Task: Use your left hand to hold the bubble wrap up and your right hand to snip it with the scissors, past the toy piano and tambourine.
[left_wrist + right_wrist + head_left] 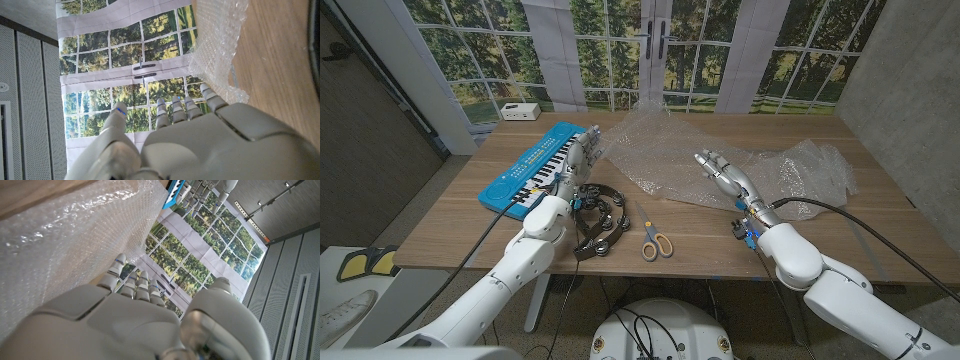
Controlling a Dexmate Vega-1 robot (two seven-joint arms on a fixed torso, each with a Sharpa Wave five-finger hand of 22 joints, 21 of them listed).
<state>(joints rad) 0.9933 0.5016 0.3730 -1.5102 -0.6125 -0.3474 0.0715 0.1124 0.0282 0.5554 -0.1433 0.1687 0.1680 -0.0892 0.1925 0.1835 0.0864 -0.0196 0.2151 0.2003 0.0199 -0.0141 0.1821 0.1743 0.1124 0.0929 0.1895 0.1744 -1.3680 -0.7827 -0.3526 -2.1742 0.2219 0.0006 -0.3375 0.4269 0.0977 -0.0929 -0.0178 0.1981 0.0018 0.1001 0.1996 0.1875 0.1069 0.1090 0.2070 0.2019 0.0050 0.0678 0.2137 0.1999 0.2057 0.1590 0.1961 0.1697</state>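
Note:
A clear sheet of bubble wrap (pixel 720 160) lies crumpled across the middle and right of the wooden table (pixel 460 215). Scissors (pixel 655 241) with orange and grey handles lie near the front edge, untouched. The blue toy piano (pixel 535 165) sits at the left, and the black tambourine (pixel 602 214) in front of it. My left hand (pixel 578 160) stands over the piano's right end, fingers straight and apart, holding nothing, just short of the wrap's left edge (pixel 215 45). My right hand (pixel 725 178) hovers over the wrap (pixel 65 245), fingers extended, empty.
A small white box (pixel 520 111) stands at the table's back left corner. Bare wood (pixel 710 245) shows along the front edge to the right of the scissors. A backdrop printed with windows and a door hangs behind the table.

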